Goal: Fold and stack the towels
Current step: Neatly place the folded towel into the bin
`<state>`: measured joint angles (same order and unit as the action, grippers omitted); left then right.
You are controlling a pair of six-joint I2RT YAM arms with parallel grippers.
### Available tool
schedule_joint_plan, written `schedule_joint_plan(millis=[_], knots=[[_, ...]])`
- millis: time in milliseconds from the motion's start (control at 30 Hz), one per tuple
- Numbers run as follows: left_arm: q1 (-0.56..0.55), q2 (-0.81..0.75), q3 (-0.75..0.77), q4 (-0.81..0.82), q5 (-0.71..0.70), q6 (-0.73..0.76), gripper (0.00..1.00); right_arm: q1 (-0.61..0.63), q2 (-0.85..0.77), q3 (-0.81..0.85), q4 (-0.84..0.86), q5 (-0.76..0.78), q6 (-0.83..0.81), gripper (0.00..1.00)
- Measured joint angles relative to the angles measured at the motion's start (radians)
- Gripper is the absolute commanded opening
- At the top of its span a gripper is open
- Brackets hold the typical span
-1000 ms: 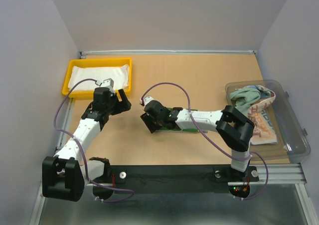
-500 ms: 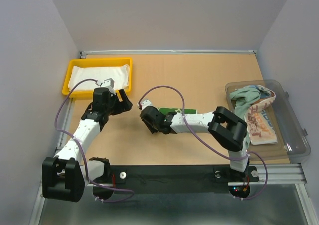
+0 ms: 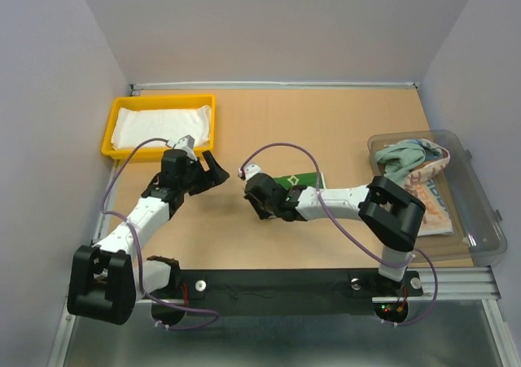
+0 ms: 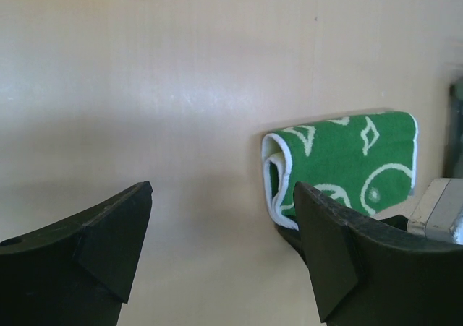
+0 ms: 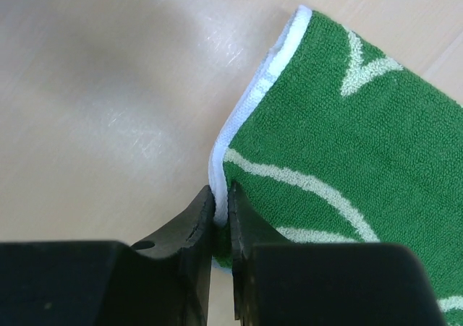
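Note:
A dark green towel (image 3: 298, 178) with white marks lies folded mid-table, its white-hemmed end (image 4: 275, 181) facing my left gripper. My right gripper (image 3: 269, 190) is shut on that white hem (image 5: 221, 160), pinching the edge between its fingertips (image 5: 221, 193). My left gripper (image 3: 213, 174) hovers just left of the towel, open with nothing between its fingers (image 4: 224, 192). A white towel (image 3: 159, 124) rests in the yellow tray (image 3: 159, 100). A pale teal towel (image 3: 405, 157) and a letter-print towel (image 3: 429, 202) lie in the clear bin (image 3: 482, 214).
The yellow tray stands at the back left and the clear bin at the right edge. Grey walls close in the table on three sides. Purple cables loop above both arms.
My right gripper has closed onto the green towel's hem and shifted a little right. The left arm has swung right toward the towel, still open.

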<state>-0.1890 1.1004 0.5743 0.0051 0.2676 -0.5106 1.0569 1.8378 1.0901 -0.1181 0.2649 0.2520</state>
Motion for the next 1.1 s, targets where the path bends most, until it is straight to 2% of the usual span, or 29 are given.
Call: schedule_joint_plan(millis=[167,233,433,600,833,1000,1067,1100], knots=[[-0.080,0.056,-0.045,0.113,0.022,-0.118,0.91,-0.014,-0.065,-0.072,0.084,-0.036,0.010,0.01],[-0.106,0.079,-0.054,0.148,0.022,-0.159,0.95,-0.017,-0.084,-0.090,0.127,-0.043,0.018,0.01],[-0.209,0.187,-0.055,0.280,0.021,-0.280,0.95,-0.021,-0.113,-0.147,0.240,-0.052,0.051,0.00],[-0.243,0.279,-0.066,0.367,0.021,-0.351,0.95,-0.025,-0.119,-0.195,0.319,-0.060,0.085,0.01],[-0.264,0.324,-0.130,0.483,0.019,-0.441,0.91,-0.029,-0.127,-0.220,0.389,-0.059,0.120,0.01],[-0.291,0.354,-0.163,0.583,0.018,-0.503,0.85,-0.029,-0.149,-0.237,0.423,-0.057,0.134,0.01],[-0.297,0.386,-0.163,0.629,0.023,-0.524,0.76,-0.029,-0.150,-0.237,0.437,-0.057,0.137,0.01],[-0.300,0.402,-0.162,0.650,0.025,-0.533,0.69,-0.029,-0.150,-0.237,0.441,-0.058,0.138,0.01]])
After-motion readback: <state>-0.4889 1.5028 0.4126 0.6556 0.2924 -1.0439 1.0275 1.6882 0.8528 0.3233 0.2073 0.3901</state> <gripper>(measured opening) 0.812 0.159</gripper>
